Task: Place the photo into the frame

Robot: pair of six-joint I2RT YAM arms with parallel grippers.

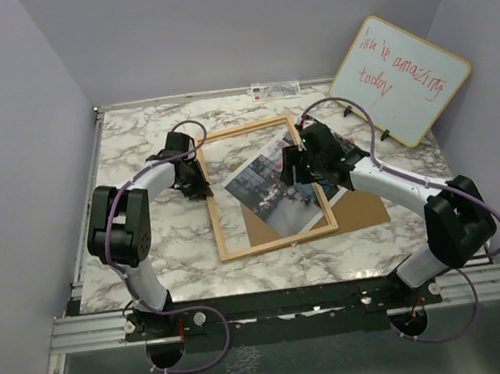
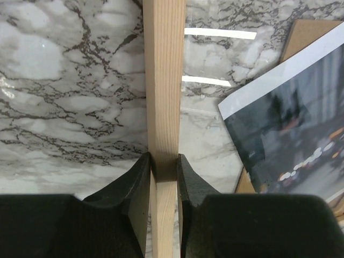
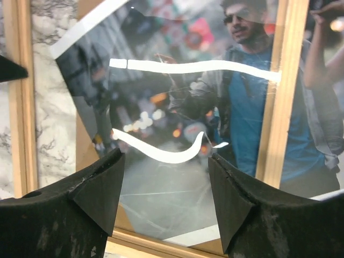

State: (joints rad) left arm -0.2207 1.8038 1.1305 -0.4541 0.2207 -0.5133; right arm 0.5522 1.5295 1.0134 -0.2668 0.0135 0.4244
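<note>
The frame [image 1: 224, 235] of thin light wood lies flat mid-table. The photo [image 1: 273, 189] lies skewed across it, and the frame's right rail [image 3: 279, 97] and near rail cross over the print. My left gripper [image 1: 197, 180] is shut on the frame's left rail [image 2: 164, 80], one finger on each side, seen close up as the gripper [image 2: 164, 161]. The photo's white-bordered corner [image 2: 290, 129] shows to its right. My right gripper [image 1: 298, 168] hovers over the photo [image 3: 177, 107], and this gripper [image 3: 165, 157] is open with nothing between its fingers.
A brown backing board [image 1: 361, 210] lies under the frame's right side, also visible as the board [image 2: 301, 32]. A whiteboard [image 1: 400, 80] with red writing leans at the back right. Walls enclose the marble table [image 1: 136, 137] on three sides.
</note>
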